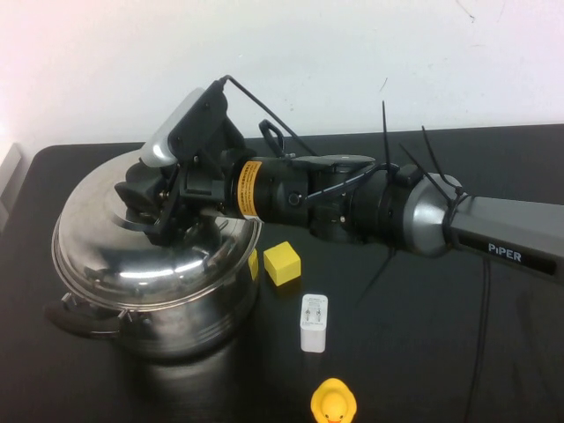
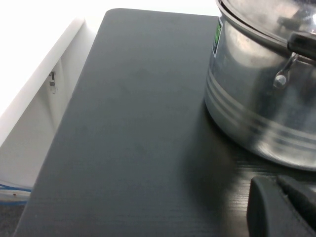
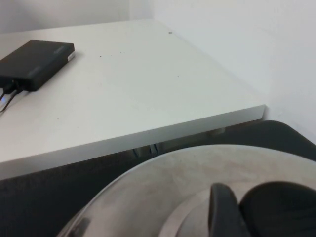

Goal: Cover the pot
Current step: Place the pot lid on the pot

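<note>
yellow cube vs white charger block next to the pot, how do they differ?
Colour: the yellow cube is plain yellow; the white charger block is white with small printed marks on top. Shape: the cube looks equal-sided, the charger longer and flatter. Place: the cube lies nearer the pot and the right tool at the lid. Both rest on the black table.

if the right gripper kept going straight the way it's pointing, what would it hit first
Most likely the lid on the pot: the right gripper points down-left at the black knob. The left gripper sits low beside the pot.
</note>
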### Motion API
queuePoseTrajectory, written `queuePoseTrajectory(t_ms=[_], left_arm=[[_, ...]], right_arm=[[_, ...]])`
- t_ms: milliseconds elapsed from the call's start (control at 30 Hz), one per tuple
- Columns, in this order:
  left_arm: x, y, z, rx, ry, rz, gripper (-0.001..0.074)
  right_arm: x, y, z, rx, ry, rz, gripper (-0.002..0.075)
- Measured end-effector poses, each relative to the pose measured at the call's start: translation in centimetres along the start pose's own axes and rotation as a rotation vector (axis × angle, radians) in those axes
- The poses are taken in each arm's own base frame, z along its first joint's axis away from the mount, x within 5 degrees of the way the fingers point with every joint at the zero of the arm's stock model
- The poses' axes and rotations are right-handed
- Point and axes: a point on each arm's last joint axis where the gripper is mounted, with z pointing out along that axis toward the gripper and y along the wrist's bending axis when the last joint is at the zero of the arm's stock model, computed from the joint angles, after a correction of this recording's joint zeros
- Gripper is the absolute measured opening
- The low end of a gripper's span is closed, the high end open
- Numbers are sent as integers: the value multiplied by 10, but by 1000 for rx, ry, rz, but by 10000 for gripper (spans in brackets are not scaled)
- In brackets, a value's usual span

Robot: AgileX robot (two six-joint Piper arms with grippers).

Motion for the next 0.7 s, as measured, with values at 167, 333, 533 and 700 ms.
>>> queuePoseTrajectory(t_ms=[167, 333, 533, 700], left_arm=[[0, 0, 0, 0, 0, 0, -2], [0, 0, 0, 0, 0, 0, -2], [0, 0, 0, 0, 0, 0, -2], [0, 0, 0, 0, 0, 0, -2]], right_arm=[[0, 0, 0, -4, 2, -3, 346], [0, 1, 0, -6, 5, -7, 346], [0, 1, 0, -6, 5, -5, 346], [0, 1, 0, -6, 5, -5, 346]])
